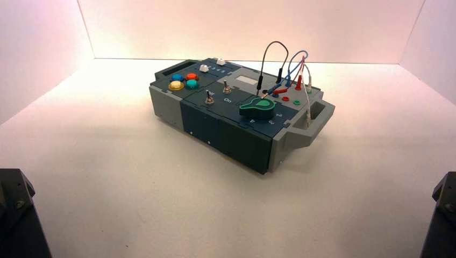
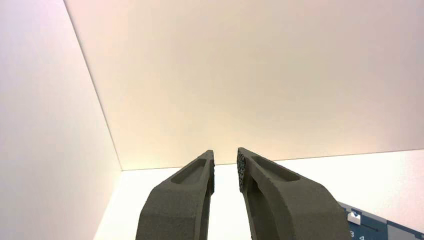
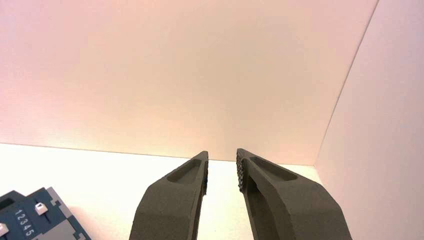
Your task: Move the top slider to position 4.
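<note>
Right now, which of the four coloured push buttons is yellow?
The yellow button is the one nearest the camera; the others are blue, red and green.

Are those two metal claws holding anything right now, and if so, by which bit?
Nothing is held: the left gripper and the right gripper both stand open with nothing between their fingers.

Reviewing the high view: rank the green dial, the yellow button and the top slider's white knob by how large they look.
1. green dial
2. yellow button
3. top slider's white knob
</note>
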